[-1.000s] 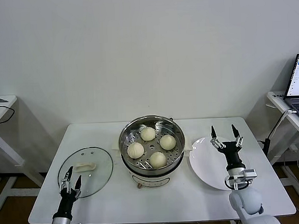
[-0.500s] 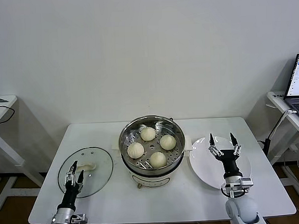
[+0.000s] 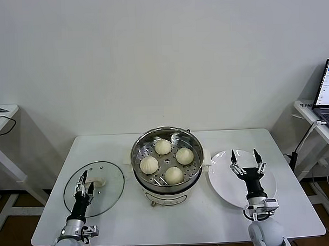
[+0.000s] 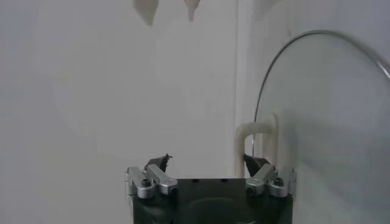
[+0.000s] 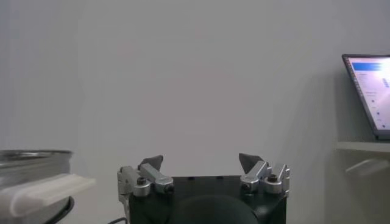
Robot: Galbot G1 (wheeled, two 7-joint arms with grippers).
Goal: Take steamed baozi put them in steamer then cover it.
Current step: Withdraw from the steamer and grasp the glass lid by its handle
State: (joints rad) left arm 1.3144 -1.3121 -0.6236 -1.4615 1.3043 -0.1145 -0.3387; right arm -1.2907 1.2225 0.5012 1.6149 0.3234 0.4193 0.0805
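Looking at where things sit, all four steamed baozi (image 3: 166, 161) are already on the perforated tray inside the steamer (image 3: 167, 160), so what's left is the cover (image 3: 94, 188), which lies flat on the table (image 3: 173, 220) well to the left of the pot, with its cream handle (image 3: 94, 183) facing up. The left gripper (image 3: 83, 187) hangs right over that handle with its jaws spread and nothing in them, and the left wrist view shows the handle just off to one side of the fingers, not centered between them. That's my main worry: if it closes off-center it could pinch only the edge of the handle, and a glass lid hanging from a bad grip will probably tilt or slip out on the way over. It could also clip the steamer's rim or land crooked and not seat. The right gripper (image 3: 248, 169) is over the white plate (image 3: 224, 180), also wide open and empty, and I'd guess it's fine as long as it stays clear of the pot's side handle (image 3: 205, 156) when the lid comes across.
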